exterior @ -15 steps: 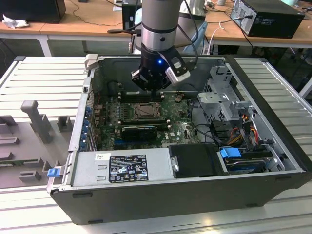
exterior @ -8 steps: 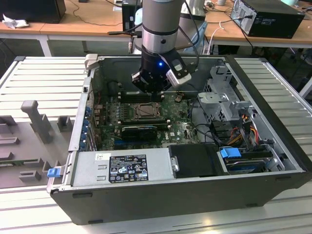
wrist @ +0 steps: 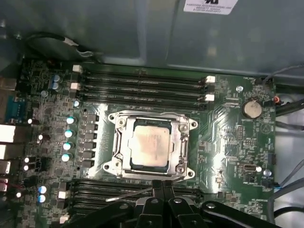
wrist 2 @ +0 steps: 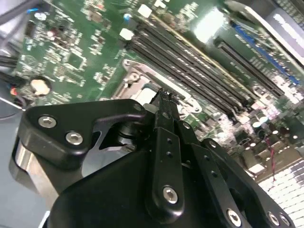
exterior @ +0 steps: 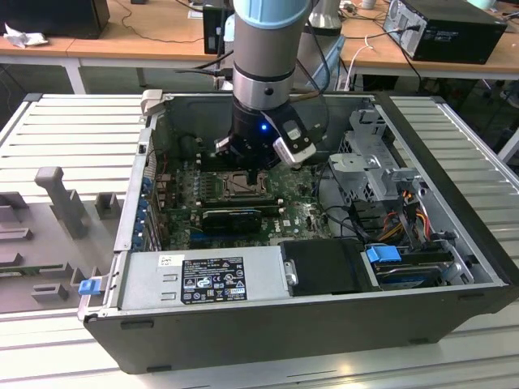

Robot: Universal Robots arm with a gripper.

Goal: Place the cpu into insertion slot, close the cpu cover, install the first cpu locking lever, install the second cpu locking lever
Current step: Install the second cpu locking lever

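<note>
The worktop [exterior: 73, 138] is a ribbed grey surface, and an open computer case [exterior: 268, 324] lies on it, reaching toward the edge on the exterior view's right. Inside the case, the green motherboard [wrist: 228, 142] covers the floor on the exterior view's left half; a grey power supply box [exterior: 203, 279] sits along the near wall of the case, and a metal drive cage [exterior: 369, 162] with loose cables stands at the exterior view's right side.

The robot arm [exterior: 263, 65] comes down from above into the case and ends over the middle of the motherboard. Its pincer [wrist: 163, 186] is closed, the two black fingers [wrist 2: 164, 114] pressed together with nothing between them, and the tips are at the edge of the insertion slot [wrist: 152, 145] that lies next to the long black memory slots [wrist: 142, 85].

The cpu cover [wrist: 183, 142] lies flat on the insertion slot, closed. In its square window the cpu [wrist: 152, 142] shows, sitting level in the slot with its silver-grey top up. A thin metal lever [wrist: 130, 194] lies just beside the slot, near the fingertips.
</note>
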